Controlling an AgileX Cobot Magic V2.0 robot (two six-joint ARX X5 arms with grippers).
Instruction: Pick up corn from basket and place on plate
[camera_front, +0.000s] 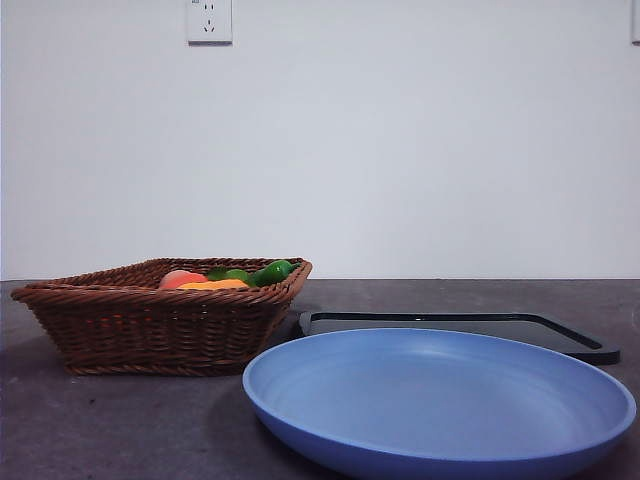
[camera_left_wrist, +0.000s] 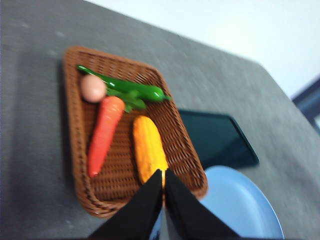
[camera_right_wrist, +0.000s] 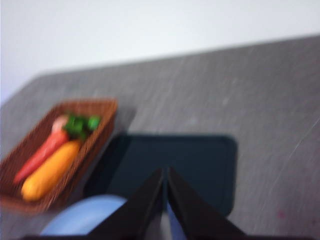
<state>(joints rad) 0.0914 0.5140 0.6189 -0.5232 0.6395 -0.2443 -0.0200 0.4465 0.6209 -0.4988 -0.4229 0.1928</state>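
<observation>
Nearest sits the plate (camera_front: 440, 405), bare, with a black tray (camera_front: 460, 328) behind it. Corn (camera_left_wrist: 149, 148) lies in the basket (camera_front: 150, 325) beside a carrot (camera_left_wrist: 104, 132) (peach and green vegetables too). Left gripper (camera_left_wrist: 163, 172) and right gripper (camera_right_wrist: 165, 171) hover with jaws pressed together.

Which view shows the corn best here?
The left wrist view: the whole corn lies sharp in the basket beside the carrot. The right wrist view shows it whole but blurred; the front view only a sliver above the rim.
</observation>
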